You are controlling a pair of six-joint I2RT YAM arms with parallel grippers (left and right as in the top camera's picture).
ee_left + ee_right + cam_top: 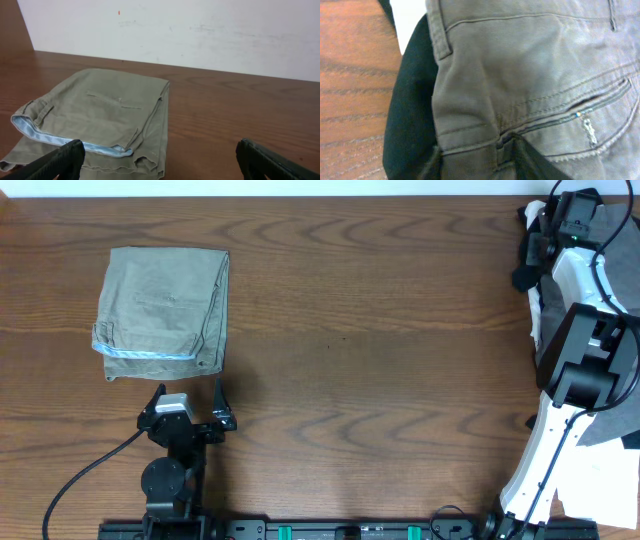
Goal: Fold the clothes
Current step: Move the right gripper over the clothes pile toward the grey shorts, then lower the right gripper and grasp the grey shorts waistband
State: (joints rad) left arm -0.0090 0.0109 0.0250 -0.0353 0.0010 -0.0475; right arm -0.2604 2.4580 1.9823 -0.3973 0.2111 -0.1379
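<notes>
The right tool stands narrow. Its two dark fingers are closing in from either side on a raised ridge of the grey shorts, just below a pocket opening and beside a belt loop, with no fold of that cloth pinched between them yet. The grey shorts fill most of the right wrist view, with seams and a stitched pocket showing. A black garment lies under their edge, and past it the brown counter shows. From overhead this arm reaches to the far right corner of the counter. There grey cloth and a white garment lie heaped around and partly under the arm; how the pieces are layered cannot be made out from that view.

The left tool is spread wide and holds nothing. Both fingertips are low in its wrist view, with part of the folded shorts and bare counter between them. The olive-khaki shorts lie folded into a neat block just beyond it, toward the far left of the counter, close to the tool but apart from it. The pale-blue waistband lining runs along the edge that faces the tool. The two sets of clothes are well apart, with open wood between them.
</notes>
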